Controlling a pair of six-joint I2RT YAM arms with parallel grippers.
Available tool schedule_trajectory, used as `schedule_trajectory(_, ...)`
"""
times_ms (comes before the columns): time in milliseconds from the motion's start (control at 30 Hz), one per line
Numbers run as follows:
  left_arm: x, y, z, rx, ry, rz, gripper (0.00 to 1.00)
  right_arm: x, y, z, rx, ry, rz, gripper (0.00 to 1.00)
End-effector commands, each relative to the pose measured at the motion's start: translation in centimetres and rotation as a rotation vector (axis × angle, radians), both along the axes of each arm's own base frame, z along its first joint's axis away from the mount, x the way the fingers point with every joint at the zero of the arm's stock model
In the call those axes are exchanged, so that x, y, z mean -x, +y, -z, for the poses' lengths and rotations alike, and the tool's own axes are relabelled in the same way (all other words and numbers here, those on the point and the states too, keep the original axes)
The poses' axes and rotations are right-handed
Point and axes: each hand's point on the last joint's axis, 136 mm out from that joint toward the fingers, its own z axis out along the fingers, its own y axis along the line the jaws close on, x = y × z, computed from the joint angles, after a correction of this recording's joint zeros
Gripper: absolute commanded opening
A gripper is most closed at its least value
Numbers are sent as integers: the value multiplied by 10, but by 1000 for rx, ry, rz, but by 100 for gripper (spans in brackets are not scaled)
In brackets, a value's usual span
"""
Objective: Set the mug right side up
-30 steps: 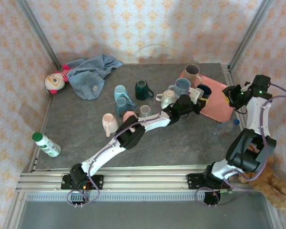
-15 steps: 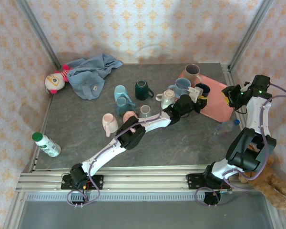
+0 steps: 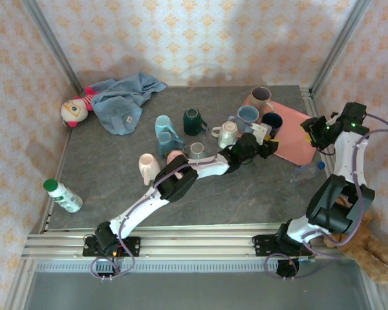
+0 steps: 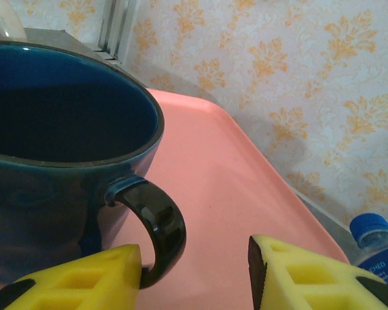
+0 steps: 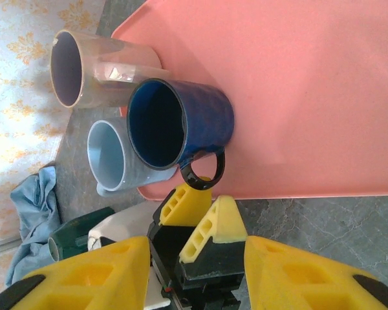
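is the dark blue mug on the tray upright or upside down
Upright. The dark blue mug stands on the pink tray with its open mouth up and its hollow inside showing, handle at its side.

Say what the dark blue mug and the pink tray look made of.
Dark blue mug: likely glazed ceramic; glossy highlights on rim and handle, thick wall. Pink tray: probably plastic; smooth, matte, uniform colour, raised rim.
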Motion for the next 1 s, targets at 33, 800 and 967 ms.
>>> schedule_trajectory(33,21,4,-94,66,-155,11,48,14,-2,-4,54,3,23,43)
schedule_trajectory(800,92,240,-177,-110,77,-183,58,-14,21,102,38,225,30,11)
schedule_trajectory(967,106,273,-172,-195,106,-234,60,-29,23,128,-42,245,71,7)
